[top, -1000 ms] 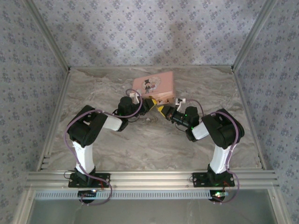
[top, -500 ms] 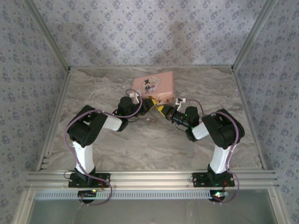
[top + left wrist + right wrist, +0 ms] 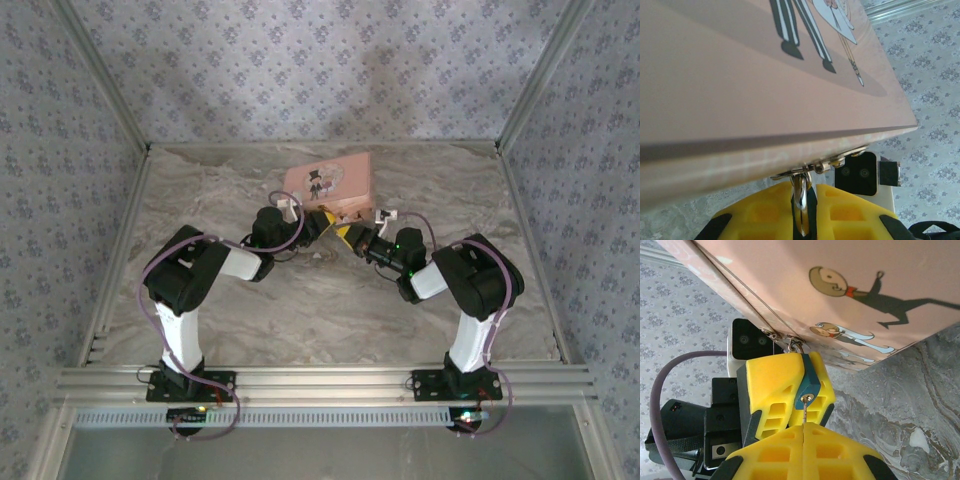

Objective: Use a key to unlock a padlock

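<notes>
The pink tin (image 3: 328, 183) lies at the back of the table. The small bluish-grey padlock (image 3: 808, 381) hangs from the tin's clasp (image 3: 816, 166) by its silver shackle (image 3: 801, 189). My left gripper (image 3: 805, 216) is shut on the padlock body, with its yellow fingers (image 3: 771, 385) on either side. My right gripper (image 3: 804, 432) is shut on a thin key (image 3: 804, 413). The key's tip is in the brass keyhole (image 3: 808, 398) on the padlock's underside. In the top view the left gripper (image 3: 322, 222) and the right gripper (image 3: 349, 237) meet at the tin's near edge.
The tin (image 3: 740, 75) looms right above the left fingers. The left wrist's camera block (image 3: 751, 342) sits behind the lock. Marble tabletop (image 3: 905, 405) lies to the right. Patterned walls (image 3: 300, 60) enclose the cell, and an aluminium rail (image 3: 320, 380) runs along the near edge.
The right wrist has not moved. The left arm and the tin have stayed where they were.
</notes>
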